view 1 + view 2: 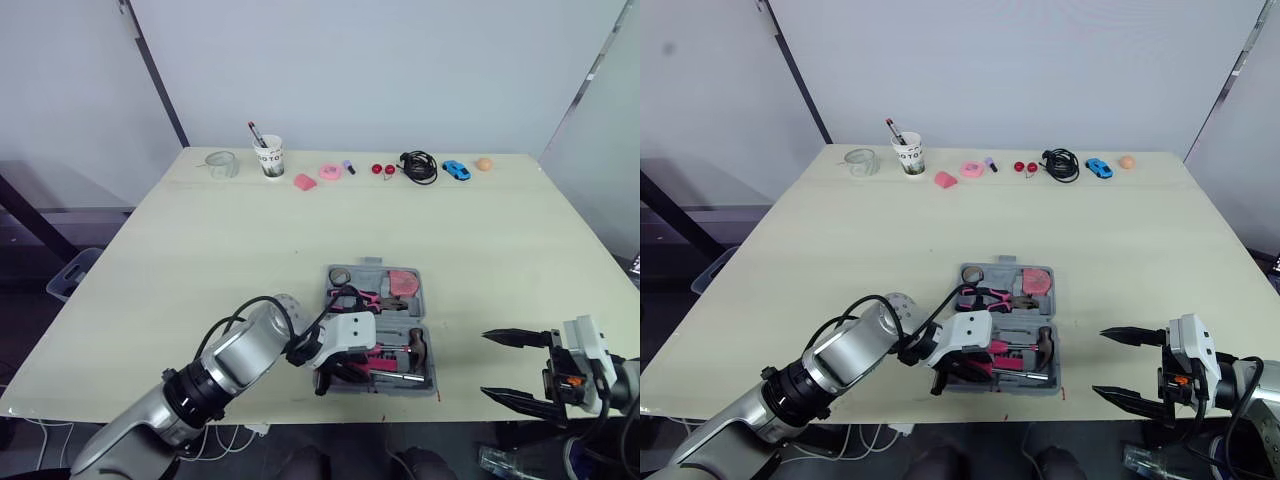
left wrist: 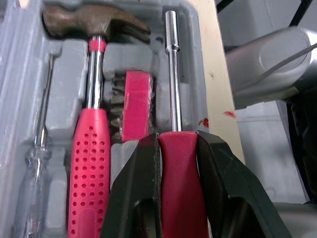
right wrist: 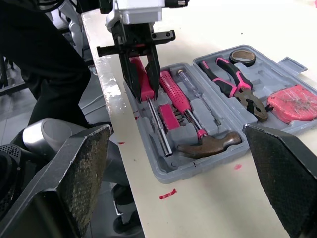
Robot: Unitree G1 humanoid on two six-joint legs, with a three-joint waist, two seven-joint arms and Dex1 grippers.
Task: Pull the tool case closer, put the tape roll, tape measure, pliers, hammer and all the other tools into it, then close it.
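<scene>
Down near the front edge of the table (image 1: 200, 260) — grey tool case (image 3: 208, 168), lying open. Left claw (image 2: 177, 141) clamped on the red handle of a driver (image 2: 172, 74), along the slot nearest that edge; seated or just above it, cannot tell. Right claw (image 1: 485, 364) spread wide, holding nothing, off to the right of the case and well apart from it.

Expect the driver to be light and rigid: bare steel shaft slick, plastic handle the sensible place to hold, as gripped now. Expect the case to be stiff moulded plastic, weighted toward the hammer (image 2: 94, 25) — best taken by a rim or wall, not by the trays. Cannot make out a lid.

From the left wrist: close look at the clamp, plus a clear screwdriver (image 2: 37, 163) and a pink bit block (image 2: 136, 104) flanking the hammer. From the right wrist instead: the whole layout, with pliers (image 3: 233, 82), tape roll (image 3: 241, 62) and tape measure (image 3: 294, 101) in the compartments farther from the edge. From the head: the spacing of both claws around the case.
</scene>
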